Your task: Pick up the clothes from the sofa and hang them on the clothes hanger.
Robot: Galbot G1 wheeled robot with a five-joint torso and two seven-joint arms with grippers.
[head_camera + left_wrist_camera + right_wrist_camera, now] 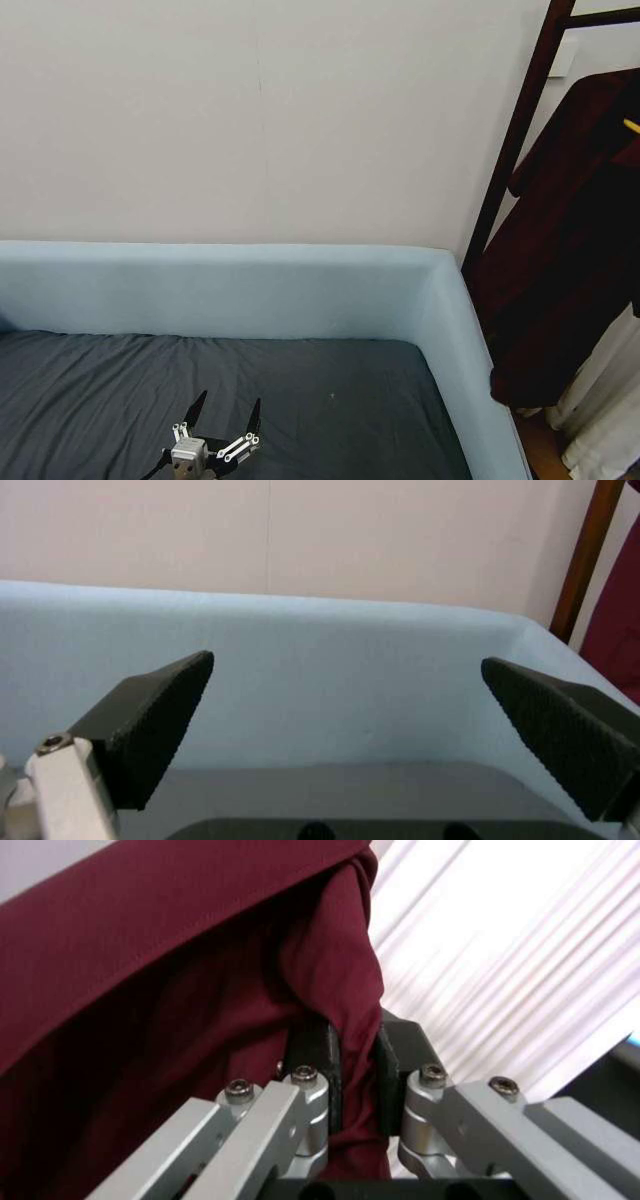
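A dark red garment [570, 250] hangs from the brown wooden clothes rack [515, 130] at the right of the head view. In the right wrist view my right gripper [357, 1065] is shut on a fold of that dark red garment [180, 990], the cloth pinched between its black pads [315, 1057]. My left gripper [227, 408] is low over the sofa's dark grey seat [100, 400], open and holding nothing. The left wrist view has its two black fingertips [160, 720] spread wide, facing the light blue sofa back [330, 675].
The light blue sofa arm [470, 350] stands between the seat and the rack. White curtains [605, 400] hang behind the garment at the far right. A plain pale wall [250, 120] rises behind the sofa.
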